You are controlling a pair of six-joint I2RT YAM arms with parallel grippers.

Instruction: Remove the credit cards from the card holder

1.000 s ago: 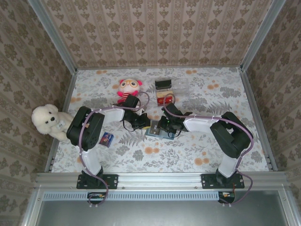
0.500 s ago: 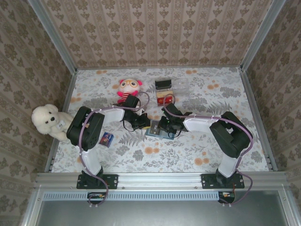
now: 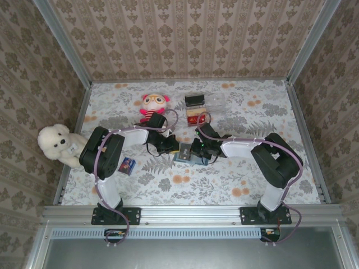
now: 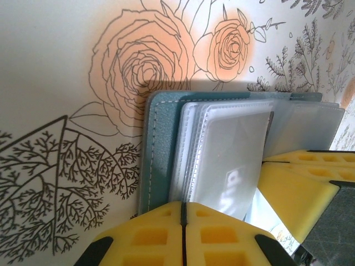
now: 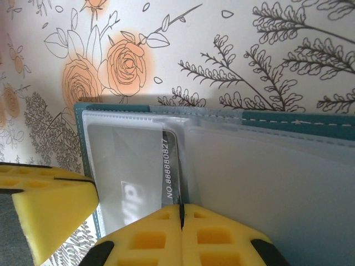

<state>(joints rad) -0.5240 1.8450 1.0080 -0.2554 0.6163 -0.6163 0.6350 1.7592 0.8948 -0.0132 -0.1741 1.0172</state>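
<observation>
Meeting at card holder (image 4: pixel 158 155), left pincer (image 4: pixel 183 213) closed, right pincer (image 5: pixel 180 213) newly closed fully

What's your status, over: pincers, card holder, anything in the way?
Left pincer shut at the card holder edge. Right pincer shut beside a sleeved card. Pincers crowd each other, over.

both arms: elbows out, forearms angled in to the centre | left hand (image 4: pixel 183 209): fingers pressed together | right hand (image 5: pixel 181 210): fingers pressed together | hands: just beside each other, tips facing
</observation>
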